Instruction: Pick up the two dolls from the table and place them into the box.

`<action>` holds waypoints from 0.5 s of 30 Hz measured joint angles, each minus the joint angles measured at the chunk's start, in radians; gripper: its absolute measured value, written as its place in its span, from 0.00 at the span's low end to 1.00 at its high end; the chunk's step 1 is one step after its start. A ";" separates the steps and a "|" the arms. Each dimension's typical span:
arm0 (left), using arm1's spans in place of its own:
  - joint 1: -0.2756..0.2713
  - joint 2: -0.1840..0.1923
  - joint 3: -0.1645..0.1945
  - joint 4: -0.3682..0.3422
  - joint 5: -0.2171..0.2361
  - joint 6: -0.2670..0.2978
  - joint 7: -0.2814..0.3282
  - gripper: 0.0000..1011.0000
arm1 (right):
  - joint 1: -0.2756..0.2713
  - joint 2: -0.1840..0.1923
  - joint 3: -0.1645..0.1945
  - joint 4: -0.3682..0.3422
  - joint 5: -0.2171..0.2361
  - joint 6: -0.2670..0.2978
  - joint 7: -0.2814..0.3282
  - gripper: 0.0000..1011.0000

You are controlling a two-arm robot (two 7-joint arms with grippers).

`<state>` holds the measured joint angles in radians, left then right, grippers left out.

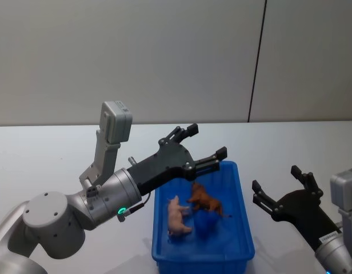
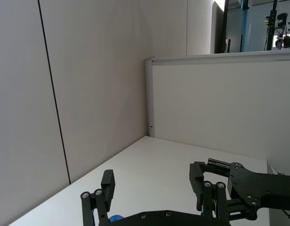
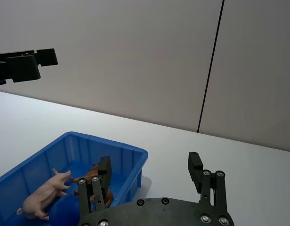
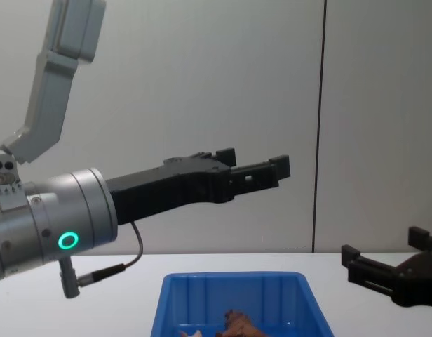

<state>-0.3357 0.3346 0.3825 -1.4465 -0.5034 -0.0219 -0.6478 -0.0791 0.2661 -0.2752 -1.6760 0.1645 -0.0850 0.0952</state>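
Both dolls lie inside the blue box [image 1: 240,211]: the pale pink one [image 1: 177,216] on the left and the reddish-brown one [image 1: 206,198] beside it, toward the far end. My left gripper [image 1: 204,141] hangs open and empty above the box's far left corner, well clear of the dolls. To the right of the box my right gripper [image 1: 276,178] also stands open, holding nothing. The right wrist view shows the box [image 3: 131,153], the pink doll [image 3: 44,195] and the brown doll [image 3: 91,176] beyond its open gripper [image 3: 149,165]. The chest view shows my left gripper [image 4: 254,161] high over the box [image 4: 230,281].
A dark blue rounded object [image 1: 206,224] sits in the box next to the dolls. The white table [image 1: 50,154] stretches around the box to grey wall panels behind. A low partition [image 2: 215,99] closes off one side.
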 joint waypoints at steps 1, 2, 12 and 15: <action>0.000 0.000 0.000 0.000 0.000 0.000 0.000 0.99 | 0.000 0.000 0.000 0.000 0.000 0.000 0.000 0.99; -0.001 0.000 0.000 0.000 0.000 0.000 -0.001 0.99 | 0.000 0.000 0.000 0.000 0.000 0.000 0.000 0.99; -0.002 -0.001 0.001 0.001 -0.001 0.000 -0.004 0.99 | 0.000 0.000 0.000 0.000 0.000 0.000 0.000 0.99; -0.002 -0.002 0.001 0.002 -0.001 0.000 -0.005 0.99 | 0.000 0.000 0.000 0.000 0.000 0.000 0.000 0.99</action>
